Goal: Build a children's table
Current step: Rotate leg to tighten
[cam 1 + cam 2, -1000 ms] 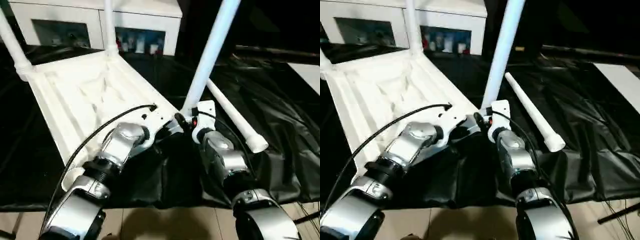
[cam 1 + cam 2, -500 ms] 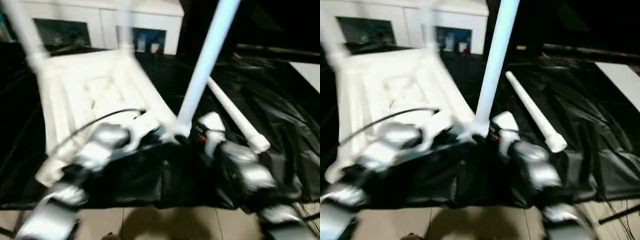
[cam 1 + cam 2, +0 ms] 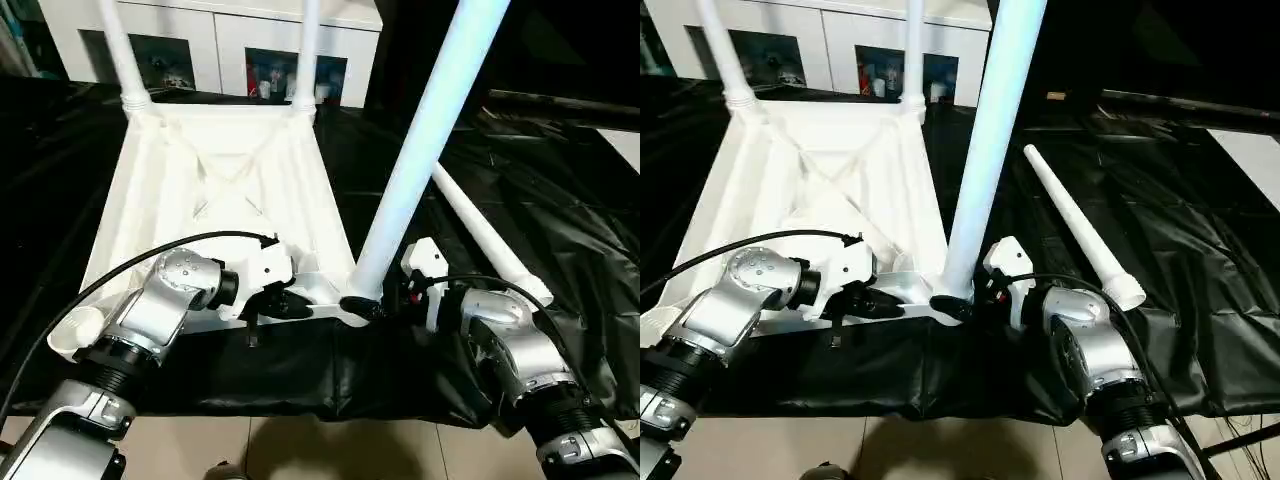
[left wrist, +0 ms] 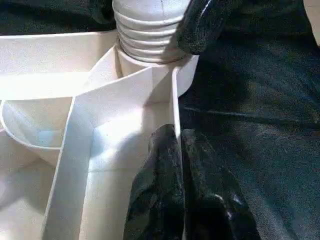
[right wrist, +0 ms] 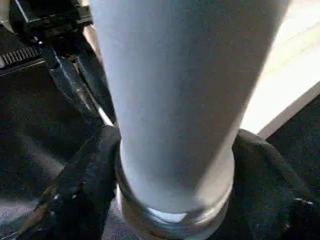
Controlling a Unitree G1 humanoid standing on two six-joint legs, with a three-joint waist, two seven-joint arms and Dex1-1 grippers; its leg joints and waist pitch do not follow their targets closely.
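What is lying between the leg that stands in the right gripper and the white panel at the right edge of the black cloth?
In the right eye view, a loose white leg lies on the black cloth between that held leg and the panel.

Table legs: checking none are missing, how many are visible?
4: two stand in the far corner sockets, one near leg held by the right end effector, one loose on the cloth.

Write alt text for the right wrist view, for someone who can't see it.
A thick white plastic tube table leg stands close to the camera, its ribbed base clasped between the two black fingers of the robot's right hand. Behind it on one side the left hand pinches the white table rim over black cloth.
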